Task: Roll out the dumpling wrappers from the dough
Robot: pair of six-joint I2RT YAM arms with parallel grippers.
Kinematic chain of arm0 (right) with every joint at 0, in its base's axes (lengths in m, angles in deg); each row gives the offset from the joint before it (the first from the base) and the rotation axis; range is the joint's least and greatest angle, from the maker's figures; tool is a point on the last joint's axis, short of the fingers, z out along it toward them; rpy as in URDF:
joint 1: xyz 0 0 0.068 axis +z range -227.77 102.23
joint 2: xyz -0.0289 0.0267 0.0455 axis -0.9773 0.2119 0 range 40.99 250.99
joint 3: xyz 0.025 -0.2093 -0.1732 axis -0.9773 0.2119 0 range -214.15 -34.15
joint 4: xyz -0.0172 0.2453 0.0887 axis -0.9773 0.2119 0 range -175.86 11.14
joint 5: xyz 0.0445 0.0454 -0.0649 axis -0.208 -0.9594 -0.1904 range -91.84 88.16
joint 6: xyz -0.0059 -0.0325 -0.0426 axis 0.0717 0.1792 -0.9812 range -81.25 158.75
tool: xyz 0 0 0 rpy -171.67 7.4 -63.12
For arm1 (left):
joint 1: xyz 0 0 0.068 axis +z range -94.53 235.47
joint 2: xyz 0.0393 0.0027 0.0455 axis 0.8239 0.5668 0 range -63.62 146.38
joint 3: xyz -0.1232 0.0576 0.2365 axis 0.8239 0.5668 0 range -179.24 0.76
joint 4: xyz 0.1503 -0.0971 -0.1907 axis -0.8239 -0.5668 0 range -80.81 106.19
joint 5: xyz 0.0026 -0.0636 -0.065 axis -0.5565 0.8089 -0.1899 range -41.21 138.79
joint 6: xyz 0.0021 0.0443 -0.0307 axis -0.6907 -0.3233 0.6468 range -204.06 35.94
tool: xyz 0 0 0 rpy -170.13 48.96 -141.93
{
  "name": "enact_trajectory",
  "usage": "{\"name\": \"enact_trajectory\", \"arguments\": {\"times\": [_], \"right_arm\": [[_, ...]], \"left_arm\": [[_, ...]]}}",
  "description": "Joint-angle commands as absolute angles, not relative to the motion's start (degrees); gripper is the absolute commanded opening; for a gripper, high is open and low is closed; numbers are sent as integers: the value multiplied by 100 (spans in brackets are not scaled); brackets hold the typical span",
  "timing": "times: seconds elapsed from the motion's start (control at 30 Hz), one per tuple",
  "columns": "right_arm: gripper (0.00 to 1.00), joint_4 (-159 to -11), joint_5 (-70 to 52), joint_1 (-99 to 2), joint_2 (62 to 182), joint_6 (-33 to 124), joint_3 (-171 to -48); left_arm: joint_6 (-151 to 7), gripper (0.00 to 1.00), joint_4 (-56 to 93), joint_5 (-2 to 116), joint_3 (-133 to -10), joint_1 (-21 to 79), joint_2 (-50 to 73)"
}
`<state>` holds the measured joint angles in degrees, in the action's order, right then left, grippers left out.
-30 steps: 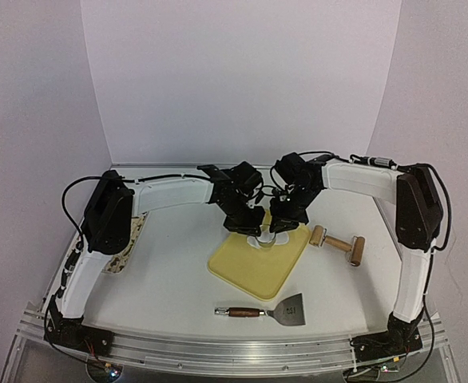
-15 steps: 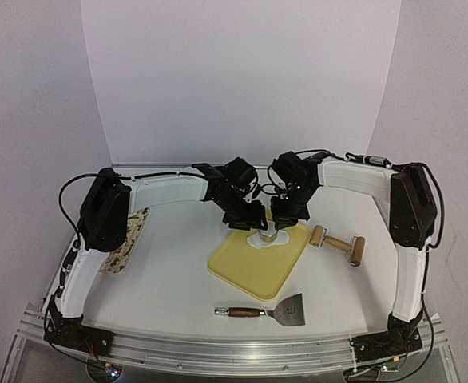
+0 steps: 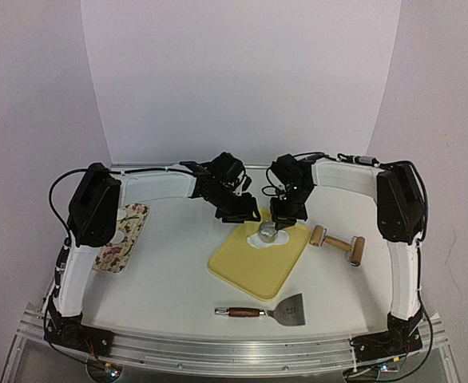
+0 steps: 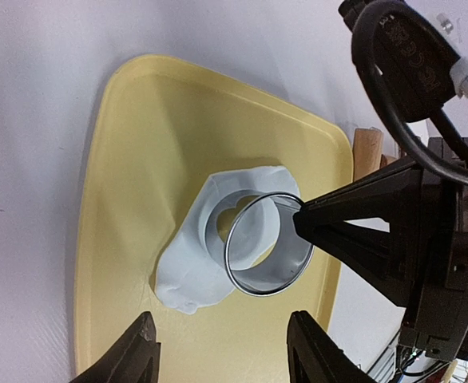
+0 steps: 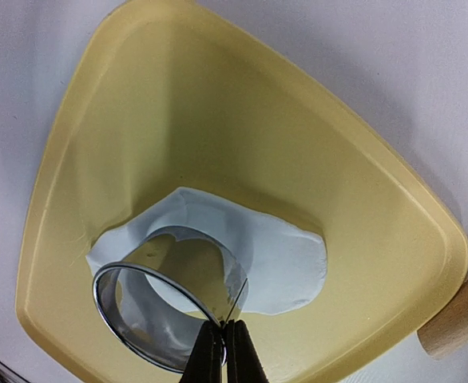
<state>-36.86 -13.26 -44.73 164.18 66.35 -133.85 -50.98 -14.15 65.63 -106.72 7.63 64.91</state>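
Note:
A flattened sheet of white dough (image 3: 270, 240) (image 4: 188, 271) (image 5: 286, 255) lies on the far end of the yellow board (image 3: 254, 267) (image 4: 130, 183) (image 5: 218, 120), with a round hole (image 5: 188, 267) cut in it. My right gripper (image 3: 274, 228) (image 5: 222, 339) is shut on the wall of the metal ring (image 3: 267, 233) (image 4: 267, 243) (image 5: 150, 319), holding it tilted just above the hole. My left gripper (image 3: 244, 214) (image 4: 224, 351) hangs open beside the dough, nothing between its fingers. Separate round dumpling wrappers show on the floral plate; whether one sits inside the ring I cannot tell.
A wooden rolling pin (image 3: 338, 243) lies right of the board. A scraper with a wooden handle (image 3: 262, 311) lies near the front. A floral plate (image 3: 114, 254) sits at the left with pale round dumpling wrappers on it.
My left gripper has opened and drawn back slightly to the left, the arm uncovering the plate. My right gripper has closed on the ring's wall.

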Motion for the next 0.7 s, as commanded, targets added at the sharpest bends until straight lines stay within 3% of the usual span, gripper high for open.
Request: {"name": "enact_trajectory", "arguments": {"times": [0.0, 0.67], "right_arm": [[0, -3565, -1294, -4525, 16506, 6652, -13593], [0, -3539, -1451, -4583, 16710, 6561, -13646]], "left_arm": [[-5033, 54, -1176, 6673, -10711, 782, 6164], [-4971, 52, -1196, 6817, -10791, 845, 6285]]}}
